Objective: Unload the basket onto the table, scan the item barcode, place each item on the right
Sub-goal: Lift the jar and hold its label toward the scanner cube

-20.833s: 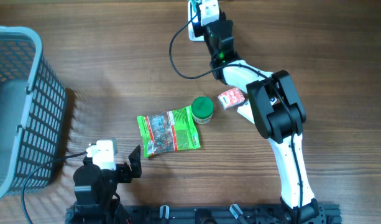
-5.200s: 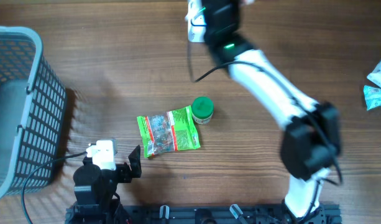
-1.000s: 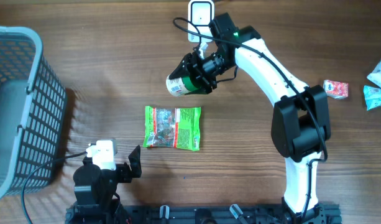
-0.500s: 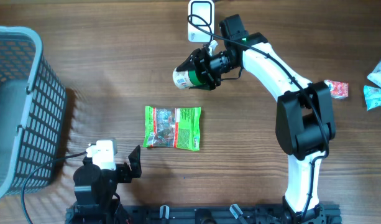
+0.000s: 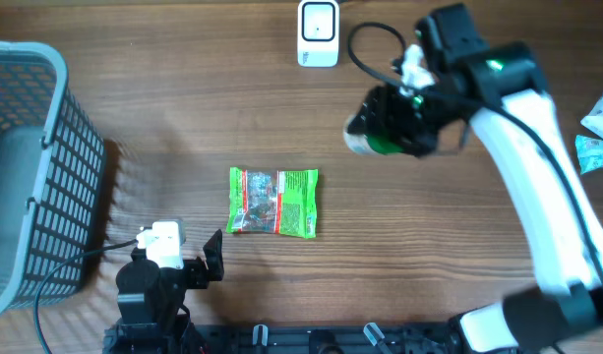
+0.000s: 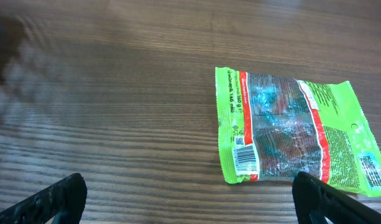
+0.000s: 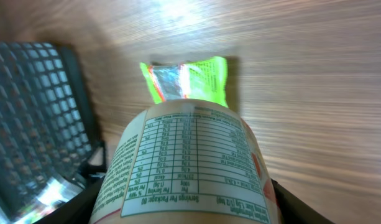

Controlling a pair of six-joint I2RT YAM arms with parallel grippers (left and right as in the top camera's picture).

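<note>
— Wood-grain desk (image 5: 183, 88) all round; where is the item?
— The green-capped jar (image 5: 372, 138) is up off the desk, clamped in the right pincer (image 5: 391, 123). It sits to the right of the white scanner (image 5: 319, 20) at the far edge, and nearer the robot than the scanner. That arm shows blurred from above.
— Which way is the jar turned?
— In the right wrist view its nutrition table faces the camera and fills the lower frame. I cannot find a barcode on that side.
— What lies next?
— A green snack packet (image 6: 289, 134) flat on the desk, apart from the jar. The left wrist view shows a barcode (image 6: 245, 158) at its lower-left corner.
— And the left pincer?
— The left pincer (image 6: 187, 198) stands wide apart, holding nothing, low at the near edge, short of the packet.
— Farther out?
— A grey mesh basket (image 5: 35, 167) on the left side, and small wrapped packs (image 5: 598, 133) at the right edge.
</note>
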